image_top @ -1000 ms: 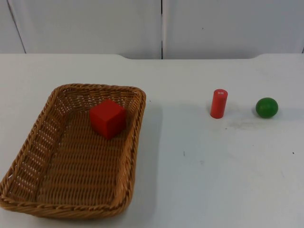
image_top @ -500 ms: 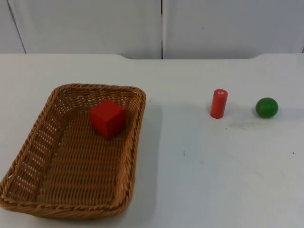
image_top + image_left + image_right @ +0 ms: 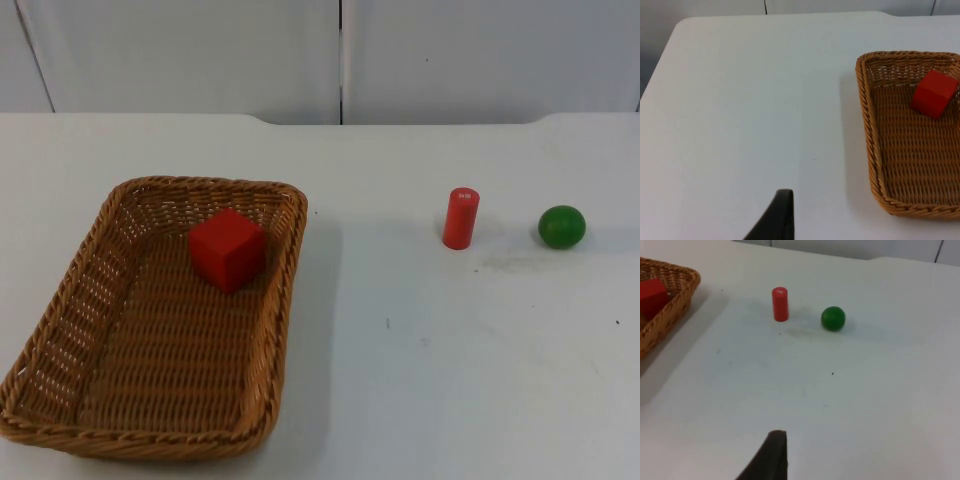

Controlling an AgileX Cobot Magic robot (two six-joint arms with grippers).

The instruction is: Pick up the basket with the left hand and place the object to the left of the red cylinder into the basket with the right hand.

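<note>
Wicker basket (image 3: 150,400) holding red cube (image 3: 228,250), upright red cylinder (image 3: 461,218) well apart

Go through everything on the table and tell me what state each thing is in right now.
Basket: resting flat on the table, not held.
Red cube: inside the basket, near its far end.
Red cylinder: standing upright on the table, untouched.
Green ball: resting on the table, apart from the cylinder, on its right.
Left end effector: waiting above bare table beside the basket.
Right end effector: waiting, short of the cylinder and ball.

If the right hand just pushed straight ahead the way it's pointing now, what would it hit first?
Most likely bare table. A right hand fingertip shows in its wrist view. The red cylinder and green ball stand farther on, roughly ahead, but depth is unclear, so neither is a sure contact.
</note>
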